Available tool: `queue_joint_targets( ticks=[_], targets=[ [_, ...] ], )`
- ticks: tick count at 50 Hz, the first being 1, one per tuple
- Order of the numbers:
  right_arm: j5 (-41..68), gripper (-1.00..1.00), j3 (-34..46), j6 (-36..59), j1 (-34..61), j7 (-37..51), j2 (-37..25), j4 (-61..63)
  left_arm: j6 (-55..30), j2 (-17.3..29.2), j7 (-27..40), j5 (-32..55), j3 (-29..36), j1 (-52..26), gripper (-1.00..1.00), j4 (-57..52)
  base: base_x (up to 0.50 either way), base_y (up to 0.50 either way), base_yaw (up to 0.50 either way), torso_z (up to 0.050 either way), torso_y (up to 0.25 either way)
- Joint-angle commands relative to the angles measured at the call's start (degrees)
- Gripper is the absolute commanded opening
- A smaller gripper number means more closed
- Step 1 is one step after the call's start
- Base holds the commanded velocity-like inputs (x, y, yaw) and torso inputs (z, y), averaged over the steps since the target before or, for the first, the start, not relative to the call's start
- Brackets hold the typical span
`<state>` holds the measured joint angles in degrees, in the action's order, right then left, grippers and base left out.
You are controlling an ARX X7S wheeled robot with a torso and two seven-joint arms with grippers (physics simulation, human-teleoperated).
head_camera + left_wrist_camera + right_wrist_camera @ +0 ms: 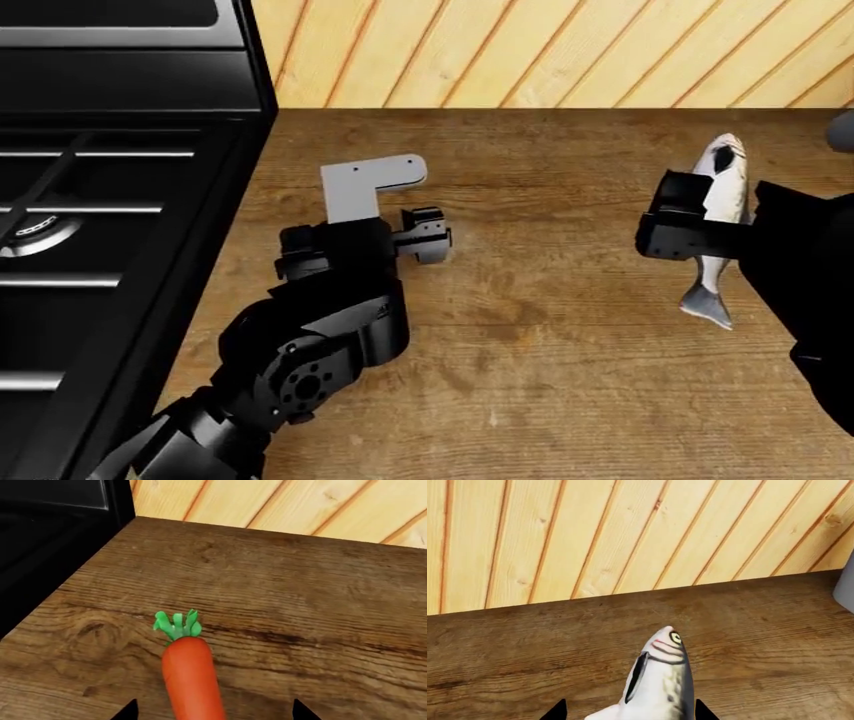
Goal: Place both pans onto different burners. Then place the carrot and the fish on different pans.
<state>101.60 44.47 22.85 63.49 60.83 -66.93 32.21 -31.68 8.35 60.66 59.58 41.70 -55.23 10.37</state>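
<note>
- Left arm bent over the wooden surface point(561, 330), just right of the stove point(107, 250); left gripper point(213, 711) points toward the plank wall point(561, 50), fingertips spread on either side of the carrot point(190, 672), contact not visible.
- Right gripper point(683, 222) is clamped on the fish point(717, 225), head toward the wall, tail hanging free.
- One burner point(30, 232) shows under the grates; no pan on it.
</note>
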Motion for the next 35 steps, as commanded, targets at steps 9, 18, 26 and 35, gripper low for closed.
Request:
queue_joint_targets(
  ticks=[9,18,26,35],
  targets=[
    [-1.07,-1.00,-0.65,0.67,0.30,-0.66,-0.06,0.11,2.35,0.49,0.09,1.86,-0.36,1.40,-1.00,-0.91,0.00,0.00,0.00,0.000,0.000],
    [-1.22,-1.00,-0.66,0.59,0.00,-0.98,0.06,0.11,3.22,0.66,-0.98,1.82,-0.15,1.64,-1.00,-1.35,0.00,0.00,0.00,0.000,-0.003],
    [-1.18,-1.00,-0.71,0.53,-0.20,-1.16,0.11,0.27,3.60,0.82,-1.69,2.12,0.03,2.00,-1.00,-1.63,0.00,0.00,0.00,0.000,0.052],
    [-1.14,-1.00,-0.92,0.02,-0.51,-1.35,0.35,0.46,2.55,1.22,-2.95,4.09,0.12,2.16,-1.00,-2.46,0.00,0.00,0.00,0.000,0.250]
  ],
)
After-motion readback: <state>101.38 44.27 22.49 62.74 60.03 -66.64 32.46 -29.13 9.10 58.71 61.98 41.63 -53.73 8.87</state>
